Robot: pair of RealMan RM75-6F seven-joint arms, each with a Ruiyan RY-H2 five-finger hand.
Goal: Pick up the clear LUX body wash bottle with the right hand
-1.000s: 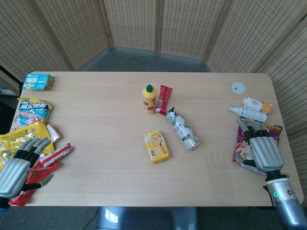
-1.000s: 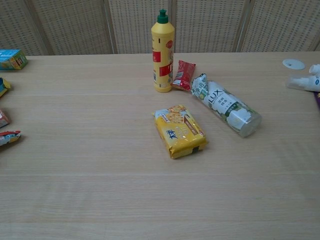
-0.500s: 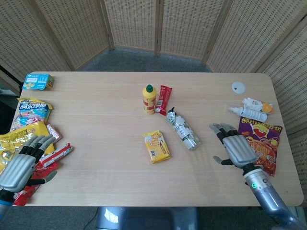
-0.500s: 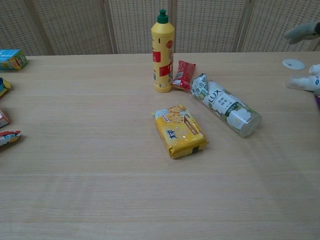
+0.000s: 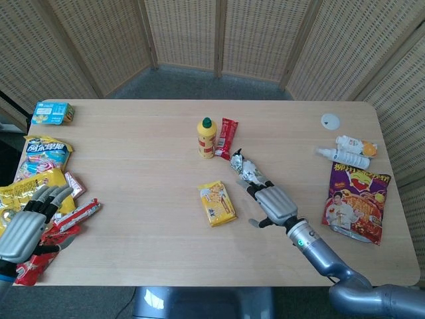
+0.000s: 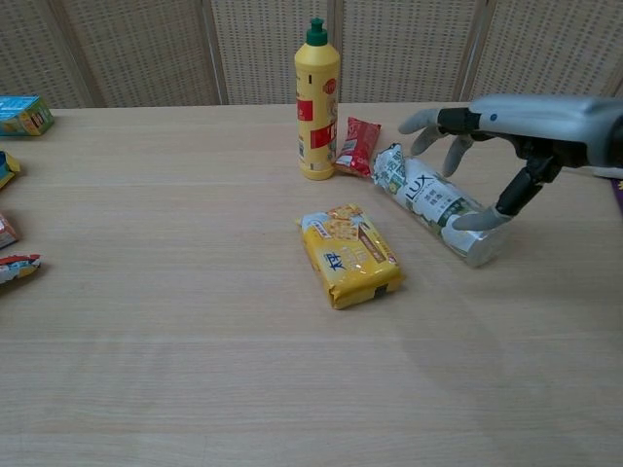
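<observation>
Above the desk's [image 5: 133, 219] middle we hold our right hand [image 6: 506, 131] over the body wash bottle [image 6: 438, 204], fingers spread, gripping nothing. Bottle lies flat beneath, running from the back left toward the near right.

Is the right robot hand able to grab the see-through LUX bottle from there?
Probably yes. The right robot hand hangs over the lying LUX bottle, fingers apart, with nothing between them; the yellow cracker pack lies clear of it.

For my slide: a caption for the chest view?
Right hand open over the lying LUX bottle, not yet gripping.
</observation>
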